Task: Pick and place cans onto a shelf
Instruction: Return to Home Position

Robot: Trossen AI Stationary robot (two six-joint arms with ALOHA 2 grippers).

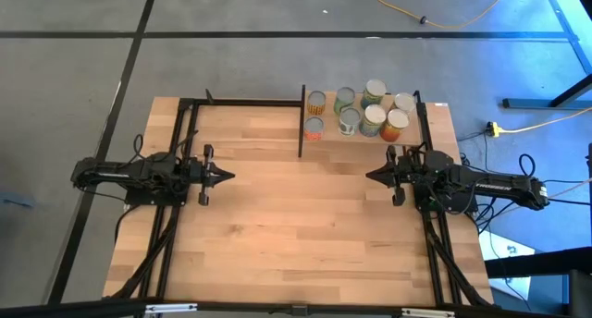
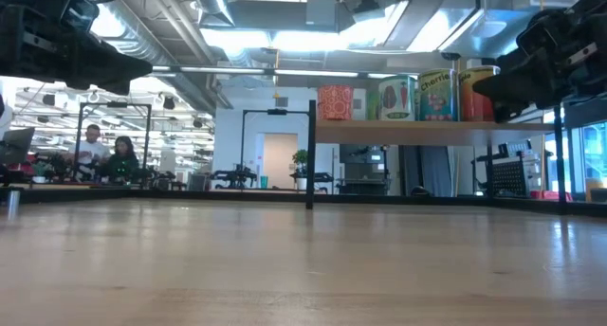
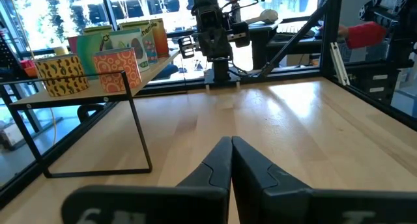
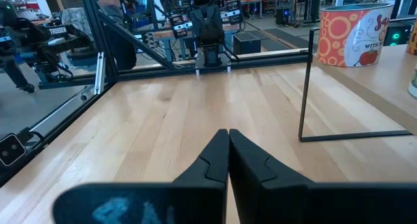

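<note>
Arms black, cable-draped; left pincer, right pincer wedge-tipped; pale wrist markings, possibly lettering.

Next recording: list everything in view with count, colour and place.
cans: eight, labels in yellow, orange, green and pale tones, standing together on the shelf
shelf: one, light wood with black posts, raised above the table on the right arm's side
table: one, light wood, under both arms
cable: one, yellow, on the floor beyond the table
people: two, far back in the room in the low view
left pincer: one, dark, shut and empty, over the table's left side
right pincer: one, dark, shut and empty, over the table's right side, near the shelf
</note>
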